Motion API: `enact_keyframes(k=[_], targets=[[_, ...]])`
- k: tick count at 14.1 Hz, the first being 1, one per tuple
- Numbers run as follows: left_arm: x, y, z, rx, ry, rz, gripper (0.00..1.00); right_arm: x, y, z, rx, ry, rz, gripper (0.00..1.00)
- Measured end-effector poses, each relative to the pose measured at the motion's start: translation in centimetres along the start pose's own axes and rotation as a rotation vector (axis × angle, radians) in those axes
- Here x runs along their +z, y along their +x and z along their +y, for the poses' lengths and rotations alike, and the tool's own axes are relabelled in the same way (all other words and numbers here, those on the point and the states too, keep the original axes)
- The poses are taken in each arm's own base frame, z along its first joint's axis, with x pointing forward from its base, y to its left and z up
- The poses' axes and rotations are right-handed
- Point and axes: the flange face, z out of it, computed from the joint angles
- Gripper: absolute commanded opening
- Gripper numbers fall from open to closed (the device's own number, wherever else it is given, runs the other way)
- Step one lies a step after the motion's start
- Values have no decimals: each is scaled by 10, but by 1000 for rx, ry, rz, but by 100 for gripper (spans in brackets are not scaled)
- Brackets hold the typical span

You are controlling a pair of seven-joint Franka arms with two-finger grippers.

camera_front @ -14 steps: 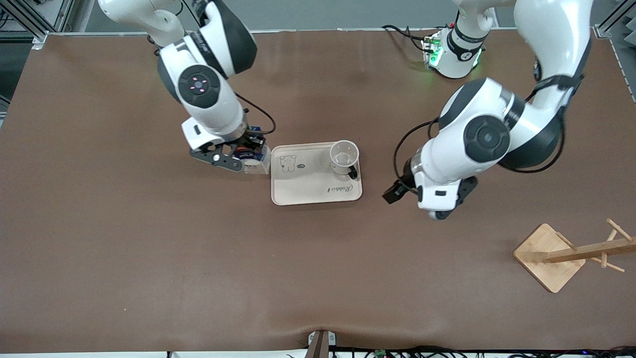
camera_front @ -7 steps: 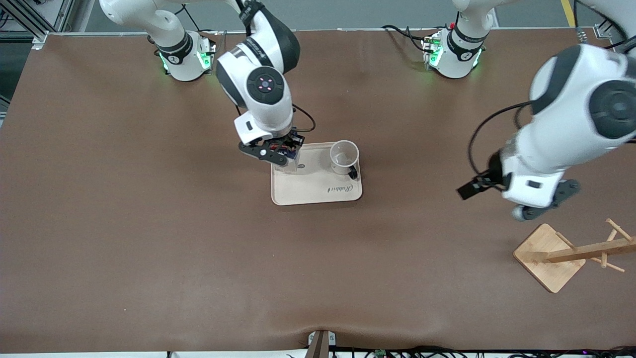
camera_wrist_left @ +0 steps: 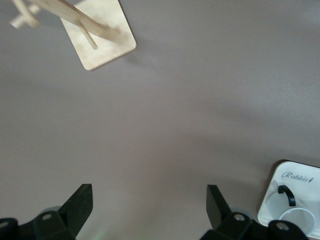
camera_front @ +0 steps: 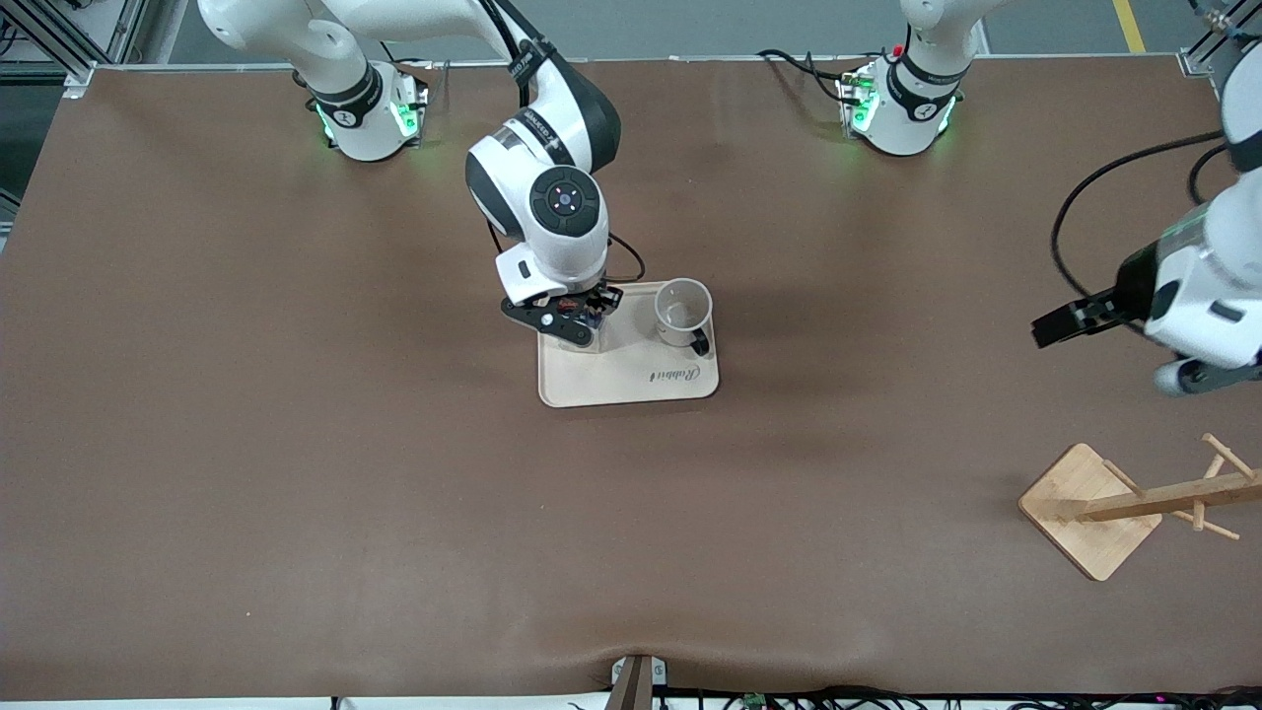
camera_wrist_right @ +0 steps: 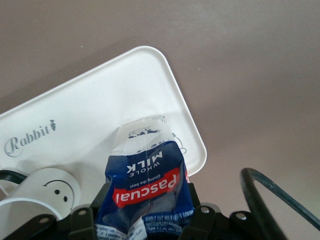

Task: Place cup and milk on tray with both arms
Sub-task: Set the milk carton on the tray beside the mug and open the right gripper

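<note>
The cream tray (camera_front: 631, 380) lies mid-table. The white smiley cup (camera_front: 683, 311) stands upright on the tray's end toward the left arm. My right gripper (camera_front: 567, 323) is over the tray's other end, shut on the dark blue milk carton (camera_wrist_right: 147, 182), which my hand mostly hides in the front view. The right wrist view shows the carton over the tray's (camera_wrist_right: 100, 115) bear drawing, with the cup (camera_wrist_right: 47, 192) beside it; I cannot tell if the carton touches the tray. My left gripper (camera_front: 1195, 378) is open and empty, high over the table toward the left arm's end (camera_wrist_left: 148, 210).
A wooden rack (camera_front: 1094, 508) with a square base stands near the left arm's end, nearer the front camera; it also shows in the left wrist view (camera_wrist_left: 102, 37). A black cable (camera_wrist_right: 265, 200) loops beside my right gripper.
My right gripper carried the milk carton from the table beside the tray to over the tray's end. My left arm pulled away from the tray toward its own end of the table.
</note>
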Motion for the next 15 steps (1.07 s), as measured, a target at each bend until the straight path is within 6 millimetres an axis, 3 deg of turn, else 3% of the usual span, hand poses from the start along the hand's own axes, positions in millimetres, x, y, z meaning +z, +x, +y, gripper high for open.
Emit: enact_keyframes(k=[1, 5, 8, 10, 15], targets=[[-11, -5, -7, 19, 8, 15, 100, 0, 1, -1, 0, 3, 2, 100], [-42, -20, -32, 93, 11, 45, 100, 6, -1, -4, -56, -39, 61, 100], [-48, -23, -44, 91, -18, 45, 100, 6, -24, -17, -132, -71, 127, 100], [-51, -26, -45, 90, -17, 47, 100, -7, -21, -16, -124, -80, 126, 100], [-59, -54, -35, 81, -9, 47, 100, -65, -14, -11, -99, -112, 107, 100]])
